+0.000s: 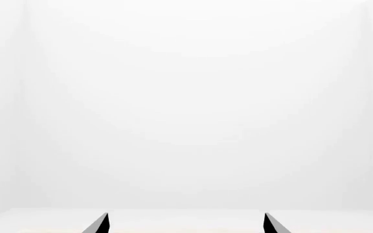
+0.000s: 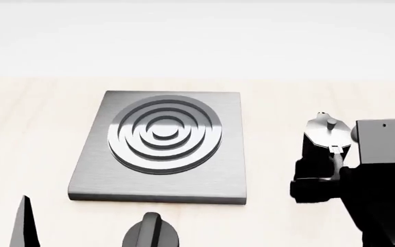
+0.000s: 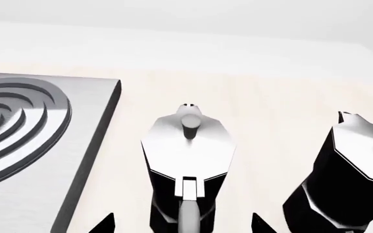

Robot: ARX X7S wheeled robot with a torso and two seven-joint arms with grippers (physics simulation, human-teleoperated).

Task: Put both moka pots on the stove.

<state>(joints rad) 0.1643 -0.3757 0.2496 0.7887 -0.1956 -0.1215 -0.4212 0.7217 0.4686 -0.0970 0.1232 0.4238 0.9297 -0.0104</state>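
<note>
The stove (image 2: 91, 175) is a flat grey plate with a ring burner and lies mid-table; its edge also shows in the right wrist view (image 3: 76, 160). One moka pot (image 3: 186, 155), black with a silvery lid, stands upright to the right of the stove, also seen from the head (image 2: 326, 135). A second moka pot (image 3: 348, 179) stands beside it, further from the stove; my right arm (image 2: 382, 170) hides it from the head. My right gripper (image 3: 183, 224) is open, its fingertips (image 3: 105, 224) apart on either side of the first pot's handle. My left gripper (image 1: 185, 224) is open and holds nothing.
A low black round knob (image 2: 153, 231) sits on the table just in front of the stove's near edge. One left finger (image 2: 22, 224) shows at the bottom left of the head view. A white wall runs behind the pale wooden table (image 2: 33, 134).
</note>
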